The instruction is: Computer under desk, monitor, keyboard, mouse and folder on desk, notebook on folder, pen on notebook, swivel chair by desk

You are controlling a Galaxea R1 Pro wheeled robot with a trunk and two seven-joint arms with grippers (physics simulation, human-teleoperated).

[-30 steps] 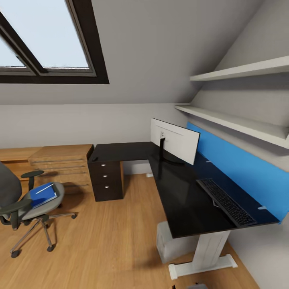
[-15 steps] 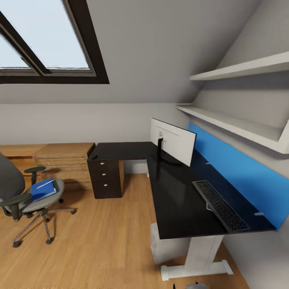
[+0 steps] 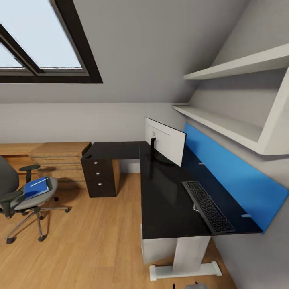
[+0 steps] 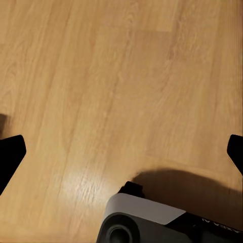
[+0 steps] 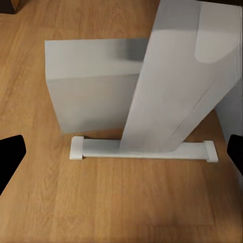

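Folder: blue, one only, lying flat on the seat of the swivel chair, which stands on the wood floor well apart from the desk, off the drawer-unit end. A thin pale strip lies on the folder's cover; too small to tell whether it is the pen or a label. Judged handling: light, fairly stiff, thin and smooth, so likely to slide on the seat; best taken by an overhanging edge, pinched across its thickness, since a flat top grasp would find little to grip. The chair rolls and swivels, so pressing down or sideways may shift it. On the desk: one monitor near the corner, one keyboard beside it toward the free end. Something small and pale touches the keyboard's desk-side edge; cannot identify it. One pale computer case sits under the desk, just beside the desk's white leg. Count of drawers under the desk's short wing: three. Wall shelves above the desk: two. Left gripper and right gripper both stand wide, fingertips at the far edges of each wrist view, nothing between them.
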